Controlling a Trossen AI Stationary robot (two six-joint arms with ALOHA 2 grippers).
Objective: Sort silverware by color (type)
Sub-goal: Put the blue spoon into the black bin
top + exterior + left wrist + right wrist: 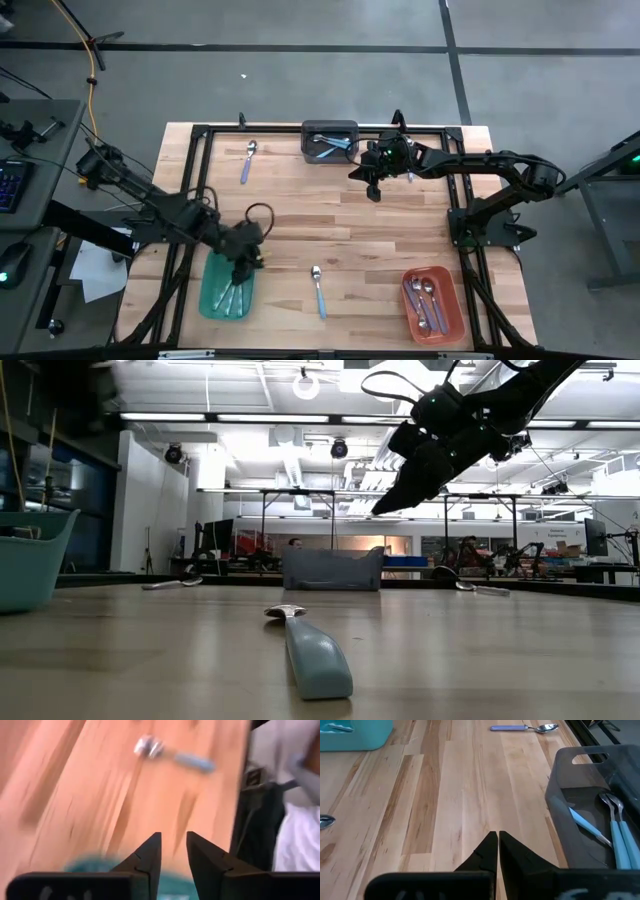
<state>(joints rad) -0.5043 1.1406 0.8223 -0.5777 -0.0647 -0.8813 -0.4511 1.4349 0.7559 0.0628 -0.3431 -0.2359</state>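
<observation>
Your left end effector [243, 262] is hovering over the top edge of the teal bin [212, 297] at the desk's [300, 215] near left, its fingers [150, 852] slightly parted with nothing between them. That bin is holding a few teal-handled spoons [232, 297]. Your right end effector [373, 190] is hanging above the desk just beside the grey bin [330, 129] at the far edge, fingers [490, 847] nearly touching and gripping nothing. You are seeing light blue spoons [615, 835] lying in the grey bin. The orange bin [452, 313] at the near right is carrying several spoons [425, 300] too. Three are lying loose on the desk: a purple-handled spoon [247, 160] near the far left, a spoon under your right arm, and a light blue spoon [318, 290] near the front middle, between the teal and orange bins.
</observation>
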